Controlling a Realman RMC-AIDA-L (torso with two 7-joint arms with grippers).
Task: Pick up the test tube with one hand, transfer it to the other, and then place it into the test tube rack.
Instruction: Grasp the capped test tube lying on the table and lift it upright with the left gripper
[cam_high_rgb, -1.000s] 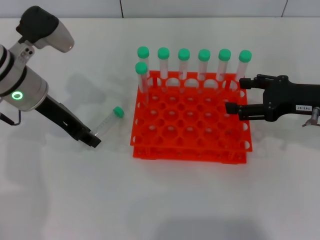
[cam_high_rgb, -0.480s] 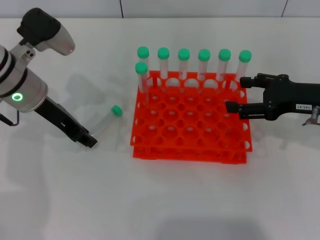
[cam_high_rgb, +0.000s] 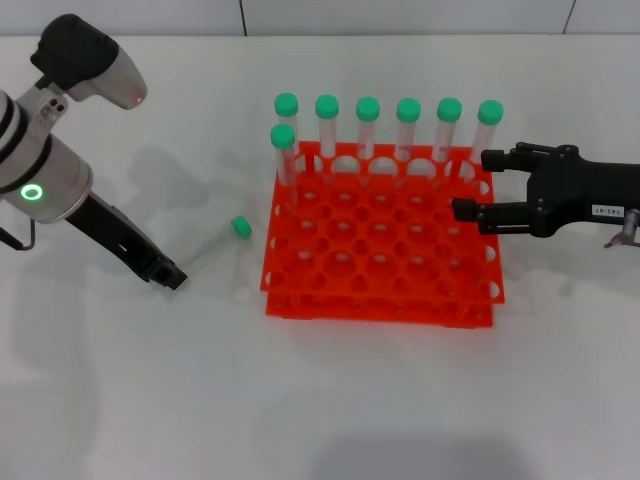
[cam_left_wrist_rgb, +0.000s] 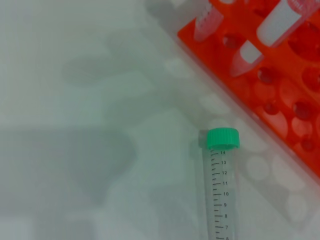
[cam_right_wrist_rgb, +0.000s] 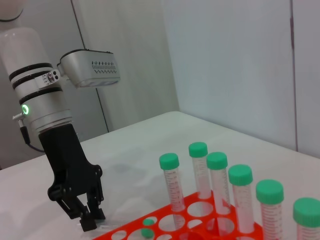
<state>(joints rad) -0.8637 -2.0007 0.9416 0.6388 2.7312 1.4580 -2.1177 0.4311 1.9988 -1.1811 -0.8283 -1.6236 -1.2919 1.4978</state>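
Note:
A clear test tube (cam_high_rgb: 212, 248) with a green cap lies on the white table, left of the orange-red rack (cam_high_rgb: 380, 285). It also shows in the left wrist view (cam_left_wrist_rgb: 220, 190), cap towards the rack (cam_left_wrist_rgb: 280, 100). My left gripper (cam_high_rgb: 170, 277), on the arm with the green light, is low at the tube's bottom end, fingers apart and holding nothing; it also shows in the right wrist view (cam_right_wrist_rgb: 85, 217). My right gripper (cam_high_rgb: 470, 185), with a white label, hovers open and empty over the rack's right edge.
Several green-capped tubes (cam_high_rgb: 408, 125) stand upright in the rack's back row, and one more (cam_high_rgb: 282, 150) stands at its left edge. They also show in the right wrist view (cam_right_wrist_rgb: 220, 175). White table (cam_high_rgb: 320, 400) lies in front of the rack.
My left gripper has drawn back to the left along the lying tube, so more of the tube shows. The tube's cap has shifted slightly. The right gripper has barely moved.

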